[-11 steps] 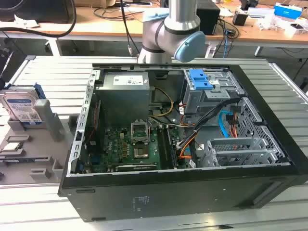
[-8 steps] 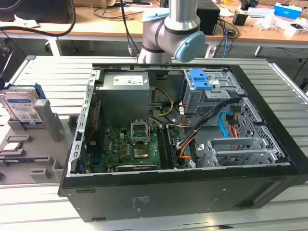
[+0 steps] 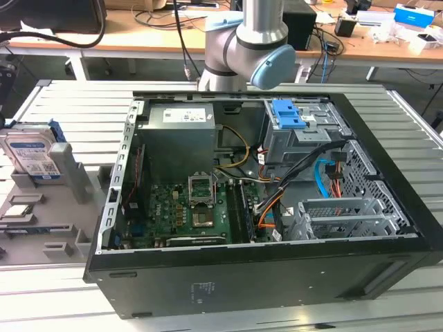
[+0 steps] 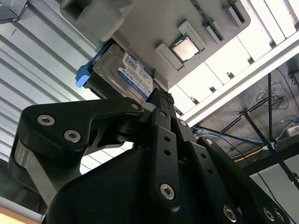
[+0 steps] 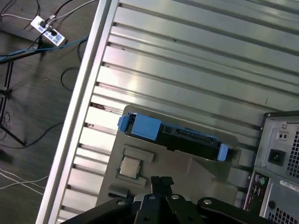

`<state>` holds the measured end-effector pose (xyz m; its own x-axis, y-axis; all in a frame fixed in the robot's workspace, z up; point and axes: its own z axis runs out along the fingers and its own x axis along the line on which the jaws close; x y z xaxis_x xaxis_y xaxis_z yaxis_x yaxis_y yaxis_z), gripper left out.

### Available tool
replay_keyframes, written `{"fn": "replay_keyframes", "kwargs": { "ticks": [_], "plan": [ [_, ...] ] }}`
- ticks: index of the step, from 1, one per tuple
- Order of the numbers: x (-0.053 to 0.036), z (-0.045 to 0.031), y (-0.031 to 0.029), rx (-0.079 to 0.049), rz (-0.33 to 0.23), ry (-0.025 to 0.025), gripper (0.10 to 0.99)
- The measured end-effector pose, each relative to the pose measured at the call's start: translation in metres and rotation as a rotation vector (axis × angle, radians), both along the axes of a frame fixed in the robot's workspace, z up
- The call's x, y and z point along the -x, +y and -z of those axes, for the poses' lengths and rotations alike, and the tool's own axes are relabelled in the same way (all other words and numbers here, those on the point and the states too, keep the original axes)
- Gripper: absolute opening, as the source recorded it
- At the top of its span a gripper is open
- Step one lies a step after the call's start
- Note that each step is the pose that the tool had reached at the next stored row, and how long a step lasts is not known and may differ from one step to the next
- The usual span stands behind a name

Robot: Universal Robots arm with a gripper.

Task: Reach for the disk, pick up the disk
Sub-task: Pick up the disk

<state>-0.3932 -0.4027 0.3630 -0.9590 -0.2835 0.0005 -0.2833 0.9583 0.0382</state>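
Black metal links of the claw [image 5: 161, 179] run up to two tips drawn together with nothing between them. It grips no object and touches nothing. In both wrist views it hangs high over the slatted aluminium bench [image 5: 210, 56], well apart from everything below. It points down toward the grey holder [image 5: 187, 163] rather than the computer case [image 5: 280, 154] beside it, so I judge the reach to be at an early stage.

The disk [image 5: 182, 137] stands on its long edge in a slot of that holder. Its blue rails show at either end, and in the second wrist view its labelled face is turned outward. Standing it so, I judge, leaves the upper edge and both broad faces free for a pinch from above. Lying flat, it would offer far less to grip.

A small square processor chip [image 5: 130, 166] lies in a shallow pocket of the same holder, near the disk but apart from it. In the exterior view the holder sits at the exterior view's left and the open case lies in the middle, with the arm [image 3: 256, 48] rising behind it. A blue bracket [image 3: 287, 114] sits atop the drive cage inside, and it is not the thing sought.
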Motion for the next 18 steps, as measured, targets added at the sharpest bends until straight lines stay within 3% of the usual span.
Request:
{"fn": "replay_keyframes", "kwargs": {
  "ticks": [18],
  "plan": [
    [0.0, 0.0, 0.0, 0.0, -0.333, 0.0001, 0.106]
  ]
}}
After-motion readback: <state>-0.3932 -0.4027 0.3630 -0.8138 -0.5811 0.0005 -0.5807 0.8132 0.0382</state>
